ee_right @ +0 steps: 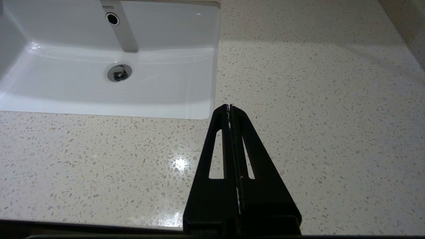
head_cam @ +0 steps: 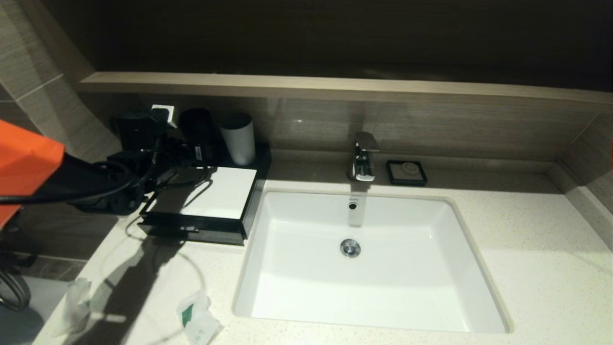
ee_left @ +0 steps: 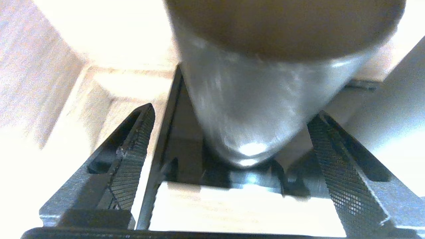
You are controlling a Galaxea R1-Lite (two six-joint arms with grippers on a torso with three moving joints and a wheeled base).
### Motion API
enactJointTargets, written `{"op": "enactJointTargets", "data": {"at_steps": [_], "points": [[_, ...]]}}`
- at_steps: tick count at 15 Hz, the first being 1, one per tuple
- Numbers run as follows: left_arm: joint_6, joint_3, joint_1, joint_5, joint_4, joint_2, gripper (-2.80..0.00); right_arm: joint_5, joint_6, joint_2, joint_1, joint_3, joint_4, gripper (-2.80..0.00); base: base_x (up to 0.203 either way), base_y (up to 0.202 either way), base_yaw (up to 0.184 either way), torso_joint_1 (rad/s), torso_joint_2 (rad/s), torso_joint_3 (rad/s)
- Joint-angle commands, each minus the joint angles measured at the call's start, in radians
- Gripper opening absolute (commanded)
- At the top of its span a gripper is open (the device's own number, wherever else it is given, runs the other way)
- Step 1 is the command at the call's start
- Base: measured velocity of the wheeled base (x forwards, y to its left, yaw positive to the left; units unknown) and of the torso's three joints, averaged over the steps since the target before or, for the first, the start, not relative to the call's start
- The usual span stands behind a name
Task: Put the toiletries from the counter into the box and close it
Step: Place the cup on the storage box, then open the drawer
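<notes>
Two crinkly toiletries sachets [head_cam: 76, 306] [head_cam: 197, 320] lie on the counter [head_cam: 527, 268] near its front left edge. Behind them sits the black box [head_cam: 206, 211] with a white top. Above its rear, the left gripper [ee_left: 232, 146] hangs with fingers spread wide around a dark grey cup [ee_left: 265, 99], not pressing it. Right of the sink [head_cam: 364, 268], the right gripper [ee_right: 230, 109] hovers, fingers pressed together, empty.

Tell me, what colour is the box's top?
White, on a black box. The head view shows it best.
</notes>
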Motion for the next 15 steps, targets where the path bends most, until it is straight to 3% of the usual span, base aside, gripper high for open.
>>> {"op": "enactJointTargets", "data": {"at_steps": [1,9,14,15], "points": [[-0.002,0.085,0.008,0.001,-0.016,-0.085,0.0,0.0,0.0,0.0,0.0,0.0,0.0,-2.8,0.0,0.0,0.0,0.0,0.0,0.0],[-0.003,0.384,0.024,-0.008,-0.136,-0.253,0.0,0.0,0.0,0.0,0.0,0.0,0.0,-2.8,0.0,0.0,0.0,0.0,0.0,0.0],[-0.005,0.544,0.023,-0.01,-0.144,-0.422,0.0,0.0,0.0,0.0,0.0,0.0,0.0,-2.8,0.0,0.0,0.0,0.0,0.0,0.0],[-0.005,0.57,0.024,-0.01,-0.143,-0.454,-2.8,0.0,0.0,0.0,0.0,0.0,0.0,-2.8,0.0,0.0,0.0,0.0,0.0,0.0]]}}
